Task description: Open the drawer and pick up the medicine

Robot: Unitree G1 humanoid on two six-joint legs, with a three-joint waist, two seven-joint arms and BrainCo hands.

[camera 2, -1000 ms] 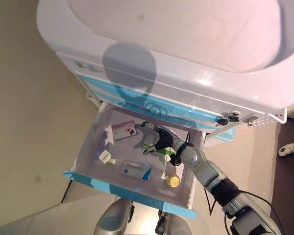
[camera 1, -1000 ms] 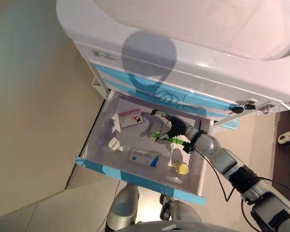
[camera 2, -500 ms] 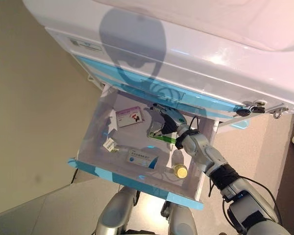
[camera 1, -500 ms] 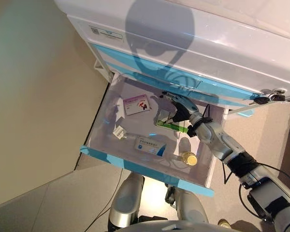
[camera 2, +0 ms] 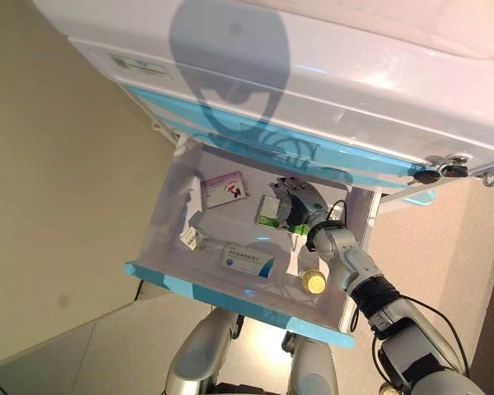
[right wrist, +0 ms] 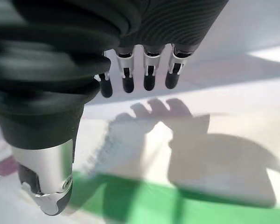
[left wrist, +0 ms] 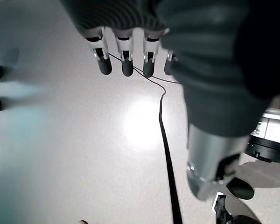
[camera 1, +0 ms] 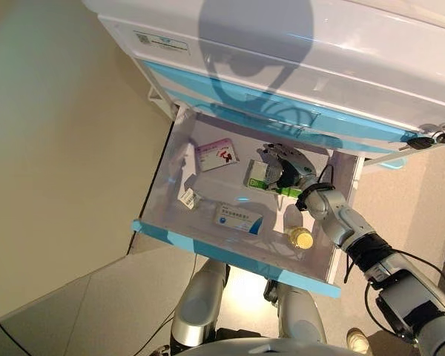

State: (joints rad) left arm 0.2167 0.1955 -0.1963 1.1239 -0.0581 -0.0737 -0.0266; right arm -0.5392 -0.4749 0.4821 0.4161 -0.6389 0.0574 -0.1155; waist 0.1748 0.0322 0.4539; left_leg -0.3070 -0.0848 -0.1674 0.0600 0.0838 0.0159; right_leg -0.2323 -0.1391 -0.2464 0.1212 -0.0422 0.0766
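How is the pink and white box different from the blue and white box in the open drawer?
The pink and white box lies toward the back of the drawer; the blue and white box lies near the drawer's front. The pink one looks shorter and squarer, the blue one longer and narrower. The pink one is tilted, the blue one nearly parallel to the front edge. Both lie flat, untouched by the right hand.

Cabinet top glossy white plastic; drawer walls translucent plastic – medicine boxes look like printed card, probably.

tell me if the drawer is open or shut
Open: the drawer is pulled out from the cabinet, its boxes and a small bottle exposed, the right hand inside.
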